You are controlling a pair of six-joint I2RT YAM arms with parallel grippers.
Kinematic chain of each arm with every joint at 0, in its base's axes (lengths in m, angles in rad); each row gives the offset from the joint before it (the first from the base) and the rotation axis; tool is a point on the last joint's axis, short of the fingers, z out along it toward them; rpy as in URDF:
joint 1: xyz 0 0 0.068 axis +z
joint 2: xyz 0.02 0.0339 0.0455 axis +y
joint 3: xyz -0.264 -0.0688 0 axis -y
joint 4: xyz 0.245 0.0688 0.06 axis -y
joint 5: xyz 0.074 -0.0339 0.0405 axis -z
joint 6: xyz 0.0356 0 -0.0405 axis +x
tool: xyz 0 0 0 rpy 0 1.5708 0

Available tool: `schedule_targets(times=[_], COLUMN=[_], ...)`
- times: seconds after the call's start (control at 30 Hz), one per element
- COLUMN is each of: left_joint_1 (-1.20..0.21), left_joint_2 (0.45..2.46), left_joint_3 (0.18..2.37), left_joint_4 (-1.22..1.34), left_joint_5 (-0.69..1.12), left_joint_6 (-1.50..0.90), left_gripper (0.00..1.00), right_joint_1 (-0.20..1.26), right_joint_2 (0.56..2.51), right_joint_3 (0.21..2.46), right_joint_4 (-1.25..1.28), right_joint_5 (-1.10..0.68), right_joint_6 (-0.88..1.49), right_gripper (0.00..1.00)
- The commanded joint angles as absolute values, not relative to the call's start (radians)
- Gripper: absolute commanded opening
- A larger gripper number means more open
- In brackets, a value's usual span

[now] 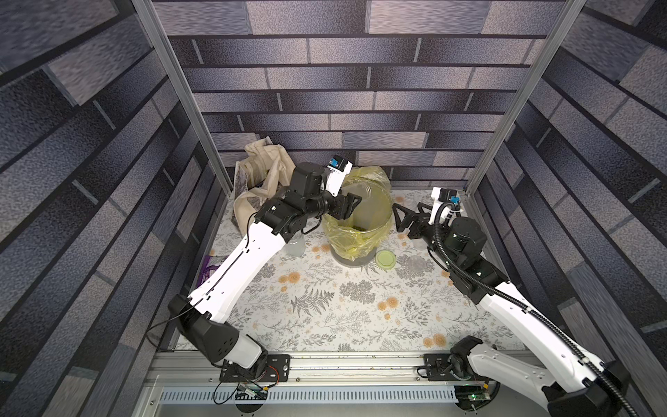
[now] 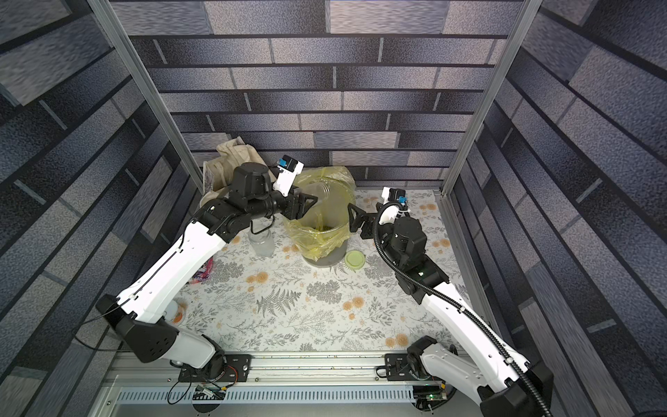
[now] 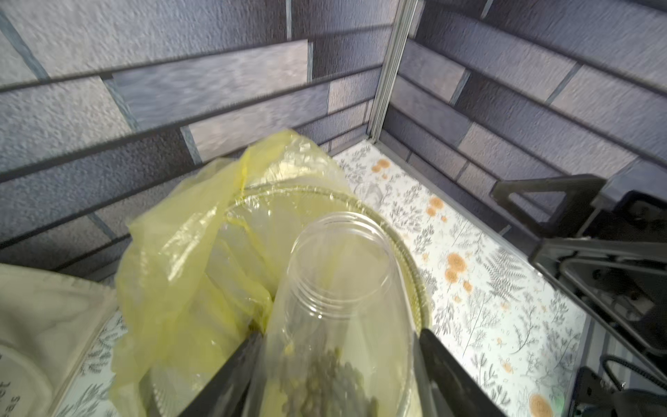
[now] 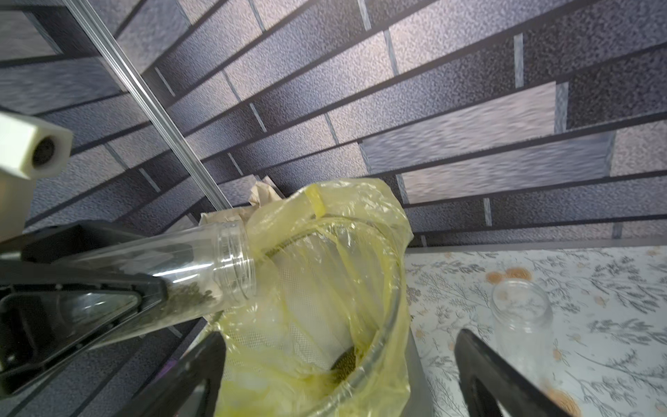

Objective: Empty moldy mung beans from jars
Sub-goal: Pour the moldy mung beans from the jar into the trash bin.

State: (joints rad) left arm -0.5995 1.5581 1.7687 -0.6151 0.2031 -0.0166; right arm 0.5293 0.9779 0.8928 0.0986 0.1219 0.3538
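Observation:
My left gripper (image 1: 348, 205) (image 3: 339, 346) is shut on a tall slim clear jar (image 3: 343, 281) (image 4: 202, 267), lid off. The jar lies tilted with its open mouth over the bin (image 1: 388, 224), seen in both top views. Olive mung beans (image 3: 332, 375) (image 4: 184, 296) sit along the jar's lower side near the fingers. More beans (image 4: 346, 361) lie at the bottom of the yellow bag. My right gripper (image 1: 397, 217) (image 4: 341, 335) stands open and empty just right of the bin. A wider clear jar (image 2: 262, 245) stands left of the bin, and another open jar (image 4: 521, 310) stands right of it.
The grey bin's yellow bag (image 2: 325, 231) hangs over its rim. A lime-green lid (image 1: 385, 259) lies on the floral table (image 1: 325, 307) in front of the bin. A beige cloth bag (image 1: 260, 173) slumps at the back left, and a purple packet (image 1: 211, 267) lies under the left arm.

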Motion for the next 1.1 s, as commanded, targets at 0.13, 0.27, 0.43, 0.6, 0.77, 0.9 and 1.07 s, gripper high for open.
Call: schedule_targets(times=[0.13, 0.27, 0.43, 0.6, 0.77, 0.9, 1.07], left_joint_1=[-0.648, -0.666, -0.686, -0.723, -0.756, -0.757, -0.758], left_joint_2=[1.94, 2.086, 2.088, 2.068, 2.024, 1.974, 1.848], left_joint_3=[2.34, 2.592, 2.655, 2.679, 2.692, 2.691, 2.546], left_joint_4=[-1.339, -1.535, -1.543, -1.532, -1.483, -1.462, -1.304], left_joint_5=[-0.008, -0.112, -0.18, -0.227, -0.258, -0.272, -0.227], left_joint_6=[0.054, 0.047, 0.03, 0.032, 0.052, 0.063, 0.08], left_gripper=[0.61, 0.61, 0.62, 0.61, 0.61, 0.61, 0.6], right_joint_1=[0.493, 0.478, 0.475, 0.474, 0.475, 0.474, 0.475], right_joint_2=[0.905, 0.871, 0.851, 0.864, 0.874, 0.865, 0.821], right_joint_3=[0.797, 0.78, 0.764, 0.752, 0.737, 0.735, 0.702], right_joint_4=[0.05, 0.017, 0.021, 0.054, 0.105, 0.135, 0.247], right_joint_5=[0.1, 0.091, 0.071, 0.022, -0.027, -0.059, -0.092], right_joint_6=[0.366, 0.366, 0.382, 0.419, 0.455, 0.472, 0.518], right_gripper=[1.0, 1.0, 1.0, 1.0, 1.0, 1.0, 1.0])
